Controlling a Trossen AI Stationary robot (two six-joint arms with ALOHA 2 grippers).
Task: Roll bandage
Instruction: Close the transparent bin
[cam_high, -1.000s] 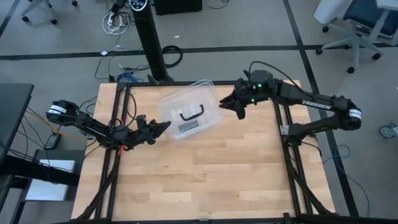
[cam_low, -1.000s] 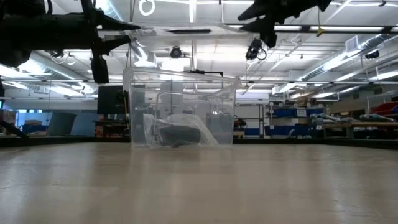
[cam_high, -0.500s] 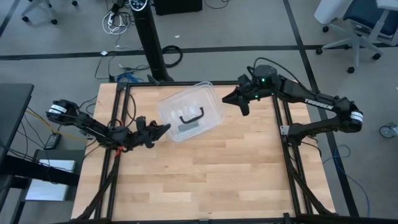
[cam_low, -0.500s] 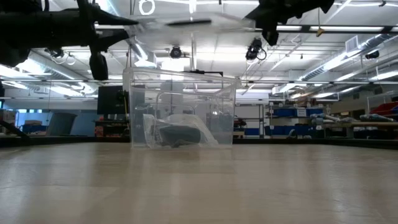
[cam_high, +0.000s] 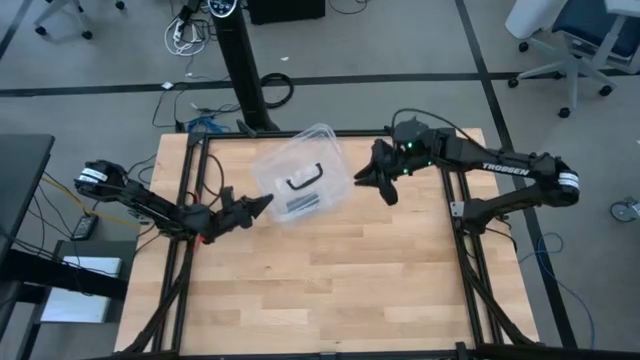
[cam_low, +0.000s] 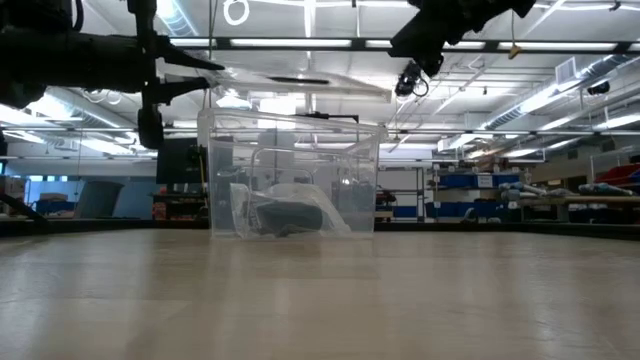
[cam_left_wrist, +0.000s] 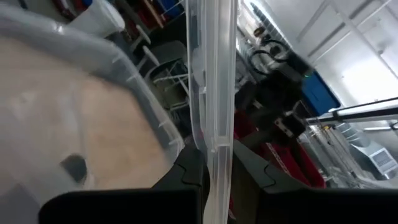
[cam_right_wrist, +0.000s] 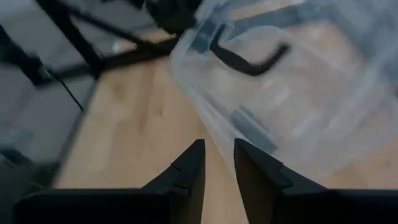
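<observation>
A clear plastic box (cam_low: 290, 180) stands on the wooden table. Inside it lies a crinkly clear bag with the dark bandage (cam_low: 290, 217) in it. The box's clear lid (cam_high: 300, 180), with a black handle (cam_high: 303, 178), hangs above the box, and my left gripper (cam_high: 265, 203) is shut on it. My right gripper (cam_high: 380, 188) hovers just off the lid's right edge. Its fingers (cam_right_wrist: 193, 155) stand slightly open with nothing between them. My left gripper pinches the lid's rim (cam_left_wrist: 214, 146) between its two fingers, at the lid's left end. The fingers come in about level from the table's left. The lid is lifted clear of the box and slopes down toward its free right end (cam_low: 385, 95).
Black frame rails (cam_high: 190, 230) run along both sides of the table. Bare wood (cam_high: 320, 280) fills the near half. Beyond the far edge are cables and a black post (cam_high: 240, 60).
The lid has turned about above the box, and its handle now lies at a slant. Its right end has sunk from where it was held high and level half a second ago. My right gripper has drawn a little toward the near edge, beside the lid's right edge.
</observation>
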